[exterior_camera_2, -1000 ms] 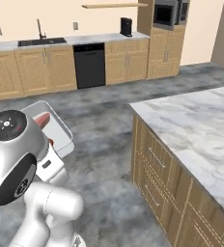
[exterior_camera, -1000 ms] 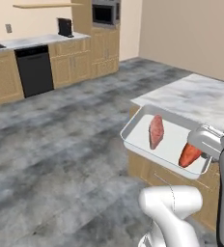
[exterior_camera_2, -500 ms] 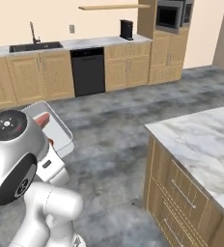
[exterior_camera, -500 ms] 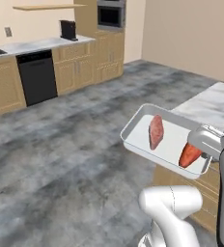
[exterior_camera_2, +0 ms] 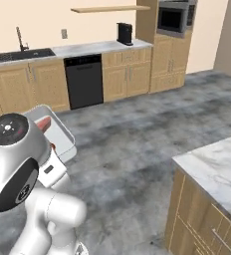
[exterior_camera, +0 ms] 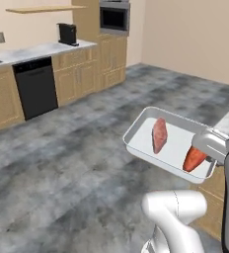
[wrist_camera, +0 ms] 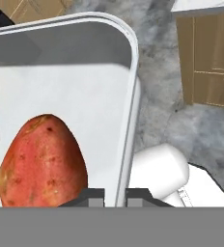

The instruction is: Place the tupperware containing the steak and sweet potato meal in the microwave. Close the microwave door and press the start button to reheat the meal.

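Silver-grey, the microwave (exterior_camera: 114, 18) sat built into the tall cabinet far across the floor from the robot, its door (exterior_camera_2: 171, 20) apparently open — hard to tell at that range. Well short of it, the tupperware (exterior_camera: 141, 136) rode in the air, nearly level, its rim pinched between the gripper's (wrist_camera: 115, 194) nearly closed fingers. Inside lay the steak (exterior_camera: 159, 135) and, nearer the gripper, the sweet potato (wrist_camera: 42, 161). Pickup was done; the drive to the microwave, loading, closing and start all remained. Against the earlier frames, both base views had swung — the base had moved, bringing the microwave closer and sliding the island (exterior_camera_2: 218, 169) aside — while the tray kept its place by the arm.
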Robot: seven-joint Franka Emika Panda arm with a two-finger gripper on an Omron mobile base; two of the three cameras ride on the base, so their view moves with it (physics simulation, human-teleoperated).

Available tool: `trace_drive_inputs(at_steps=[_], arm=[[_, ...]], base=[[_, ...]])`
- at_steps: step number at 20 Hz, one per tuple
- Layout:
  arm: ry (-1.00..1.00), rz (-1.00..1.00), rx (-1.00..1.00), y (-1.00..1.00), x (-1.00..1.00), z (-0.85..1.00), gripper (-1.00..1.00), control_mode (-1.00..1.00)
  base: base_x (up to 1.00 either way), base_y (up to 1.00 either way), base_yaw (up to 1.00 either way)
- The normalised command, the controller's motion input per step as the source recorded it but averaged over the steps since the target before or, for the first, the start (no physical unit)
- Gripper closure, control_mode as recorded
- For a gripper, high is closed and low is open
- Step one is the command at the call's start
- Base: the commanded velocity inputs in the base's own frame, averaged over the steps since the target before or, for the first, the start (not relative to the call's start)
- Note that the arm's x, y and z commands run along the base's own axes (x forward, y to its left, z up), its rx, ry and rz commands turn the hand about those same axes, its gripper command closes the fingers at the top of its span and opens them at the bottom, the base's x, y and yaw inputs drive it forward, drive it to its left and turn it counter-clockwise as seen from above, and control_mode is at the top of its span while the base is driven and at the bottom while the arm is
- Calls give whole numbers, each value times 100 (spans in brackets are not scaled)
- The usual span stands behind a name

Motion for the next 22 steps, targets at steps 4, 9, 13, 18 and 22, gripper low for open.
trace_drive_inputs(at_steps=[4, 9, 13, 18, 22], arm=[[0, 0, 0, 0, 0, 0, 100, 100], [0, 0, 0, 0, 0, 0, 100, 100], [0, 0, 0, 0, 0, 0, 100, 100], [0, 0, 0, 0, 0, 0, 100, 100], [0, 0, 0, 0, 0, 0, 100, 100]], base=[[100, 37, -30], [100, 21, -42], [100, 26, -41], [100, 32, -41], [100, 41, -40]])
